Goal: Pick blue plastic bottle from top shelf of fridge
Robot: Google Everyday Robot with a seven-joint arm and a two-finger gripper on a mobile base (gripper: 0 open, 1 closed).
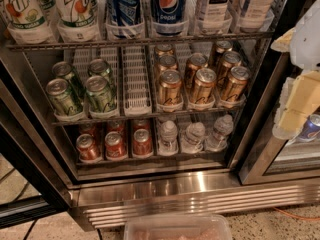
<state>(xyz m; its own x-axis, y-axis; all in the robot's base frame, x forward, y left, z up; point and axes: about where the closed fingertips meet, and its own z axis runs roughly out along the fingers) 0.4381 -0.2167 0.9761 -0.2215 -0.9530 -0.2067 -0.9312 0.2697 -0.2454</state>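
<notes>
The fridge [200, 196] stands open in front of me. Its top shelf [140, 41], a wire rack with clear lane trays, runs across the top of the camera view. Two pale-labelled tea bottles stand at its right end; only their lower parts show, one [212, 4] with dark "TEA" lettering and one [256, 4] beside it. Their caps are out of view. Pepsi bottles [168, 6] stand in the middle and 7UP bottles [75, 6] on the left. My gripper [297, 101], white and cream, hangs at the right edge, outside the fridge, below and right of the tea bottles.
The middle rack holds green cans [82, 91] and gold cans [200, 84]. The lower rack holds red cans [115, 144] and small water bottles [192, 136]. A dark door frame [257, 114] stands by my gripper. A clear plastic tub [177, 226] sits on the floor in front.
</notes>
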